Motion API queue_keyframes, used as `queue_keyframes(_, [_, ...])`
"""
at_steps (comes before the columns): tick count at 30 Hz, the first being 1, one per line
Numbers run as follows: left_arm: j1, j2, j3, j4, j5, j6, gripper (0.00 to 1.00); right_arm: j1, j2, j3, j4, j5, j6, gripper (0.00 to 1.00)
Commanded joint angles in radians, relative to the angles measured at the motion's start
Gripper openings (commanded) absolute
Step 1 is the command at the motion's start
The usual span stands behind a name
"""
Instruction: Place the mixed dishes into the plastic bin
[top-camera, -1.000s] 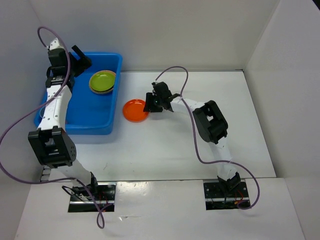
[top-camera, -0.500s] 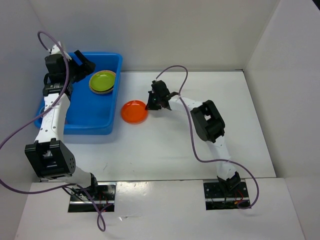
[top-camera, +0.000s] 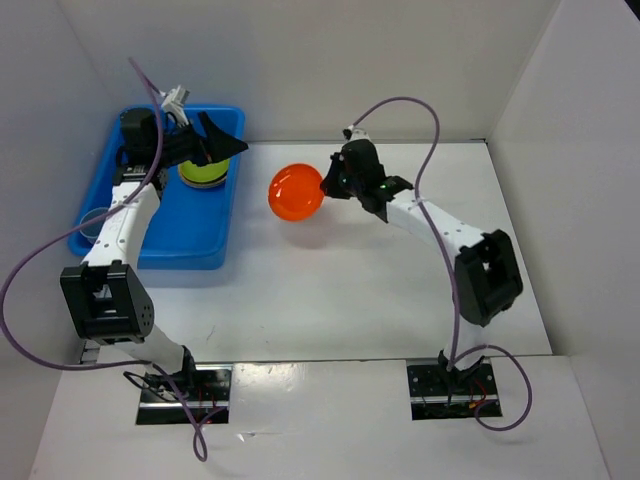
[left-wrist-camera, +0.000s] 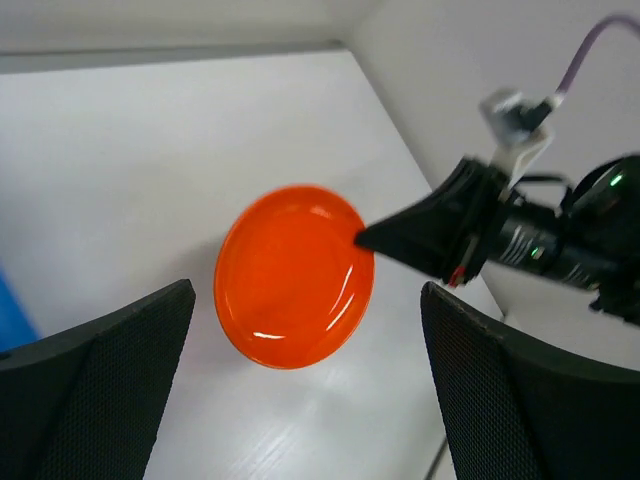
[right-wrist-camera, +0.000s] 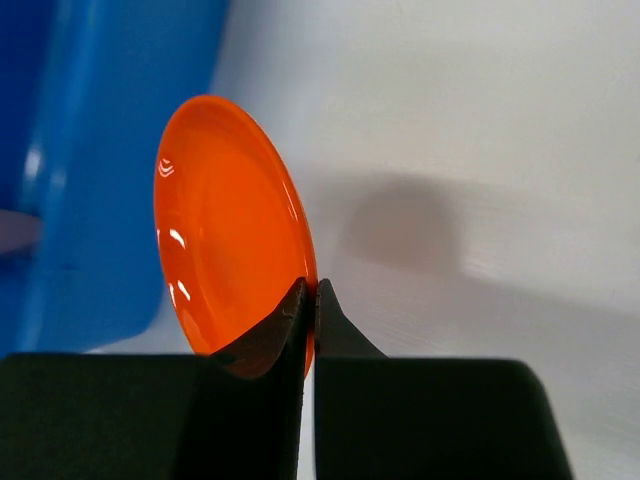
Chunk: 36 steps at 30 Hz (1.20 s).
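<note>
1. orange was the colour of the plate (top-camera: 296, 191) the right gripper (top-camera: 330, 183) held. its two jaws were pressed together on the plate's thin rim, with just the edge between them.
2. the orange plate was up in the air, off the white table (top-camera: 350, 290). it was tipped up on its edge, and its shadow lay on the table below. it hung just to the right of the blue bin (top-camera: 185, 215), not over it yet.
3. the left gripper (top-camera: 225, 143) hung over the far right part of the bin. its jaws were spread wide and held nothing. it faced the orange plate, which showed between its fingers (left-wrist-camera: 100, 385) in the left wrist view.
4. a lime-green plate (top-camera: 203, 173) lay in the bin, partly hidden under the left gripper.
5. the step in hand looked like this: hand the orange plate over to the left gripper, beside the bin.
6. to do it well, the right gripper should hold tight. the plate looked shiny and smooth, and only its rim was pinched, so it could slip or swing.
7. the plate should go high enough to pass over the bin's rim without a bump.
8. the left gripper was close to the way in. it would be best for it to move in to the plate and take hold of its free edge.
9. the plate should be tipped flat and brought down low before the left jaws let go. then it would not drop hard or bounce out. the bare blue floor beside the green plate looked like a good spot.
</note>
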Motion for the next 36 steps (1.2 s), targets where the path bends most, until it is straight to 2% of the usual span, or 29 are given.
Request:
queue_keyframes(1, [-0.044,0.025,-0.013,0.116,0.208,0.001,1.0,0.006,-0.146,-0.016,0.073,0.012,-0.037,0.01])
queue_keyframes(8, [-0.11,0.095,0.024,0.067,0.217,0.045,1.0,0.026,-0.265,-0.039,0.104,0.0,-0.056,0.01])
queue_keyframes(15, [-0.167,0.132,0.024,0.054,0.245,0.079,1.0,0.038,-0.274,-0.048,0.113,-0.026,-0.065,0.01])
queue_keyframes(19, [-0.205,0.152,0.035,0.035,0.27,0.088,0.84,0.038,-0.274,-0.048,0.113,-0.026,-0.065,0.01])
queue_keyframes(20, [-0.205,0.164,0.062,0.009,0.27,0.103,0.74,0.038,-0.265,-0.048,0.113,-0.026,-0.065,0.01])
queue_keyframes(23, [-0.23,0.19,0.097,-0.111,0.27,0.188,0.65,0.038,-0.265,-0.028,0.122,-0.017,-0.074,0.01])
queue_keyframes(24, [-0.23,0.19,0.107,-0.126,0.25,0.188,0.54,0.038,-0.254,-0.028,0.122,-0.017,-0.074,0.01])
queue_keyframes(26, [-0.23,0.19,0.107,-0.127,0.239,0.188,0.37,0.038,-0.245,-0.01,0.122,-0.017,-0.074,0.01])
queue_keyframes(27, [-0.23,0.199,0.107,-0.127,0.23,0.188,0.2,0.038,-0.245,-0.01,0.113,-0.017,-0.074,0.01])
queue_keyframes(30, [-0.23,0.21,0.119,-0.146,0.21,0.188,0.0,0.038,-0.236,-0.01,0.113,-0.003,-0.074,0.02])
queue_keyframes(32, [-0.23,0.21,0.128,-0.133,0.153,0.148,0.0,0.038,-0.236,-0.01,0.102,0.029,-0.065,0.1])
queue_keyframes(33, [-0.216,0.201,0.128,-0.112,0.118,0.134,0.0,0.038,-0.236,-0.01,0.091,0.058,-0.065,0.41])
queue_keyframes(34, [-0.202,0.192,0.128,-0.098,0.101,0.116,0.0,0.038,-0.236,-0.01,0.078,0.072,-0.056,0.52])
queue_keyframes(36, [-0.149,0.178,0.139,-0.056,0.041,0.045,0.0,0.038,-0.26,-0.036,0.077,0.098,-0.047,0.63])
